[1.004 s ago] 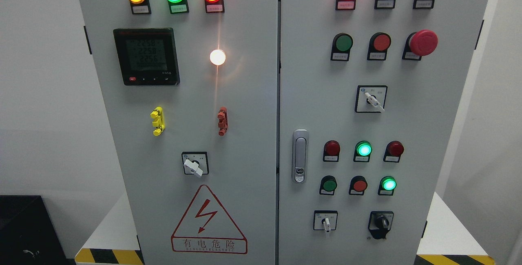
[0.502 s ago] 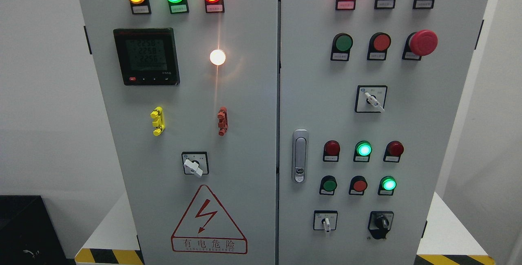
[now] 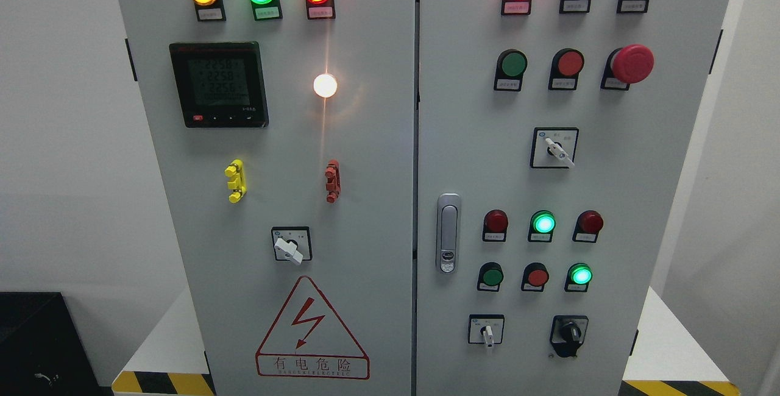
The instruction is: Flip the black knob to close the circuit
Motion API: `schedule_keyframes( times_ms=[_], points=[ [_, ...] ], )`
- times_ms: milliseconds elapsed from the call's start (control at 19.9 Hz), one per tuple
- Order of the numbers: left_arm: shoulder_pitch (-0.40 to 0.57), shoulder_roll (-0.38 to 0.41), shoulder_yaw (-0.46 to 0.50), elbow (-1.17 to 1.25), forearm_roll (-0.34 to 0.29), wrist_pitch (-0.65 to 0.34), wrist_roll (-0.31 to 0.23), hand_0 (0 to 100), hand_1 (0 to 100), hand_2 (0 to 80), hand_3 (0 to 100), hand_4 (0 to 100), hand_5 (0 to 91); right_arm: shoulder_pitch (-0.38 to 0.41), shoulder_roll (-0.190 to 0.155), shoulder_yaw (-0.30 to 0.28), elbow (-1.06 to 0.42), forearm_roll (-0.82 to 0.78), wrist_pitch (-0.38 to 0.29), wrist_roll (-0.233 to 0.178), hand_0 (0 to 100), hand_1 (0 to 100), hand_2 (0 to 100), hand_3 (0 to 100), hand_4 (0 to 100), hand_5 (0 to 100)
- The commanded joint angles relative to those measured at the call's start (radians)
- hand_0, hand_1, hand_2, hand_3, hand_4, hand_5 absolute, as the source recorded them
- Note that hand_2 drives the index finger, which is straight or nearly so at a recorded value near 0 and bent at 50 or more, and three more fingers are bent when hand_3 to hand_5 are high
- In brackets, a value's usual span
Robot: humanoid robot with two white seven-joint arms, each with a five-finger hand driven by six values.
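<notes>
The black knob (image 3: 570,331) sits at the lower right of the grey electrical cabinet (image 3: 378,140), on its right door. Its handle points roughly upward, tilted slightly left. A white-handled selector switch (image 3: 487,334) is just left of it. Neither of my hands nor any arm shows in the head view.
The right door carries lit green lamps (image 3: 543,223), red and green buttons, a red mushroom stop button (image 3: 632,63), another white selector (image 3: 557,148) and a door latch (image 3: 448,233). The left door has a meter (image 3: 219,84), a white selector (image 3: 289,248) and a warning triangle (image 3: 311,328).
</notes>
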Motion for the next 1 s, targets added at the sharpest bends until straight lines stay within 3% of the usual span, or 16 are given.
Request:
schedule_keyframes(
  times_ms=[0,552,953],
  points=[
    [0.021,0.001,0.000,-0.023,0.000,-0.001,0.000,12,56,0.0,0,0,0.0,0.040,0.012,-0.006,-0.404,0.137,0.009,-0.004,0,0,87,100,83,86],
    [0.021,0.000,0.000,-0.023,0.000,-0.001,0.000,12,56,0.0,0,0,0.0,0.043,0.012,-0.050,-0.724,0.247,0.015,0.007,0,0,88,100,85,88],
    [0.021,0.000,0.000,-0.023,0.000,-0.001,0.000,12,56,0.0,0,0,0.0,0.017,0.020,-0.049,-0.871,0.353,0.128,0.013,0,0,88,100,86,89]
  ],
)
